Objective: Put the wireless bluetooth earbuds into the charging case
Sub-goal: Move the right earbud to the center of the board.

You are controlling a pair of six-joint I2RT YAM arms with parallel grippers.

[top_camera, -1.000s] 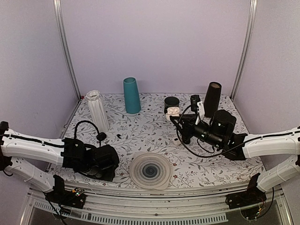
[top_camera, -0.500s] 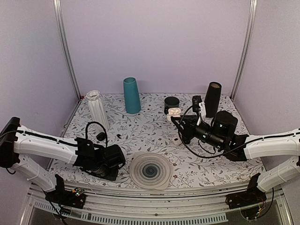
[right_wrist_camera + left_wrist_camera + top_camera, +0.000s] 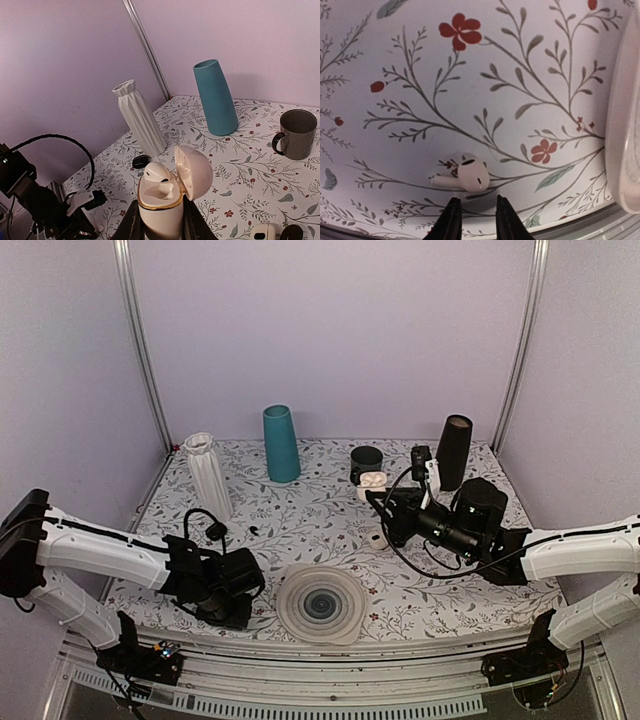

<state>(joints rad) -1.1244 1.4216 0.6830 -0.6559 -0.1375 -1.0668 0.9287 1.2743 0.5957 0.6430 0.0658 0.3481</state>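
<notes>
In the right wrist view my right gripper (image 3: 160,222) is shut on the white charging case (image 3: 159,202) and holds it upright above the table. Its lid (image 3: 192,172) is open, and one white earbud (image 3: 158,173) sits in the left socket; the other socket is empty. In the top view that gripper (image 3: 385,532) is right of centre. A second white earbud (image 3: 469,174) lies on the floral table. My left gripper (image 3: 476,220) is open and empty, its tips just short of that earbud. In the top view that gripper (image 3: 233,617) is near the front edge.
A ribbed grey plate (image 3: 320,603) lies just right of the left gripper, its rim (image 3: 625,125) close by. A white vase (image 3: 209,475), teal vase (image 3: 281,443), dark mug (image 3: 366,459), black cylinder (image 3: 453,451) and a small black oval case (image 3: 216,531) stand further back.
My left arm has moved down near the table's front edge by the plate. My right gripper has stayed in place with the case.
</notes>
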